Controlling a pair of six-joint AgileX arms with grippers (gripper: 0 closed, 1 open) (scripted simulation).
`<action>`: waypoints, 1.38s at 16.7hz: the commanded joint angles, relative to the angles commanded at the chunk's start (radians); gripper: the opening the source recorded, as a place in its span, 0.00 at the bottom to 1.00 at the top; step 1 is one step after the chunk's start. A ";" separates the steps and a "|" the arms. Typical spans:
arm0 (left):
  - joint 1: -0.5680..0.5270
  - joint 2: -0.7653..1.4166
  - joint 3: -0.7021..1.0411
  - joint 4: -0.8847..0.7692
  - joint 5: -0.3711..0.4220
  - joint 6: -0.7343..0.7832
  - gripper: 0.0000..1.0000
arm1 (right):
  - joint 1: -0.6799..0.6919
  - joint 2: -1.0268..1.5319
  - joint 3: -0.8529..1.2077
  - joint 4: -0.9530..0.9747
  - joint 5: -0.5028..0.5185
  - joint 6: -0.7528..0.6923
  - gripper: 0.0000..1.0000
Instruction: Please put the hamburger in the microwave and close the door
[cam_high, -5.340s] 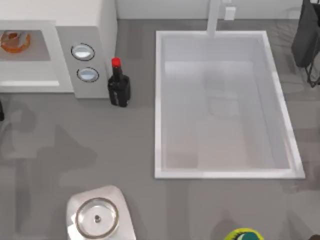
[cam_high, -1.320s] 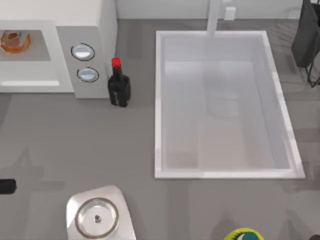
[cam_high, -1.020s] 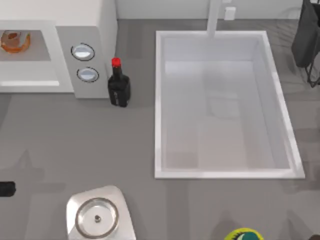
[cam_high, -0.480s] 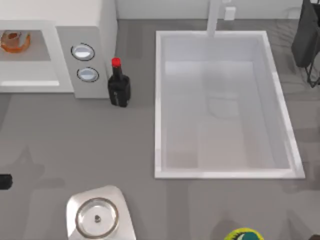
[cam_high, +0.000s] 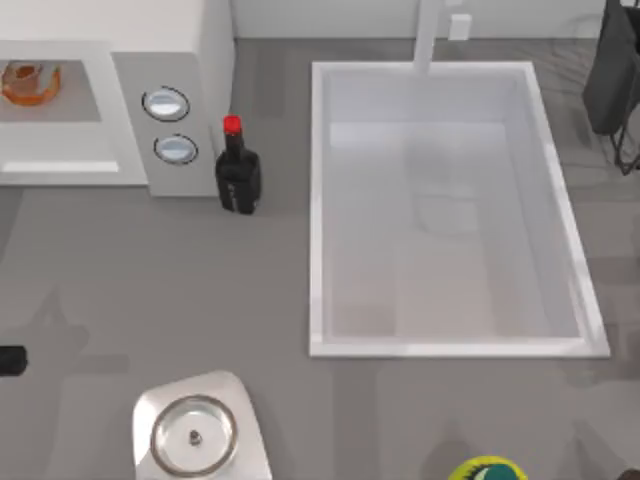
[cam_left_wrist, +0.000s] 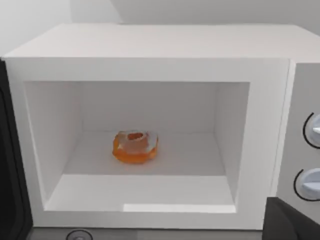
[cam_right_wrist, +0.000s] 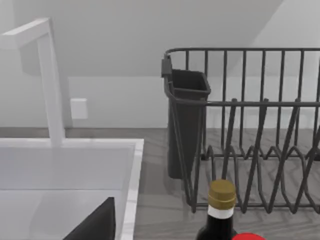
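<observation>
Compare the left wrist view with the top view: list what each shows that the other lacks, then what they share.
Left wrist view alone: the inside of the microwave, with its back wall, side walls and floor seen from the front, the hamburger resting mid-floor.

Top view alone: the black bottle with a red cap beside the microwave, the white sink, a round metal scale, and a dark rack at the right edge.

Both: the open microwave, the hamburger inside it, and the two dials.

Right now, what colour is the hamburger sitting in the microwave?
Orange-brown with a paler middle, best in the left wrist view: hamburger.
</observation>
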 joint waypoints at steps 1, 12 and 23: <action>-0.001 0.006 -0.011 0.024 -0.001 0.000 0.00 | 0.000 0.000 0.000 0.000 0.000 0.000 1.00; 0.086 0.117 0.042 0.025 0.048 0.075 0.00 | 0.000 0.000 0.000 0.000 0.000 0.000 1.00; 0.686 1.007 0.777 -0.392 0.410 0.593 0.00 | 0.000 0.000 0.000 0.000 0.000 0.000 1.00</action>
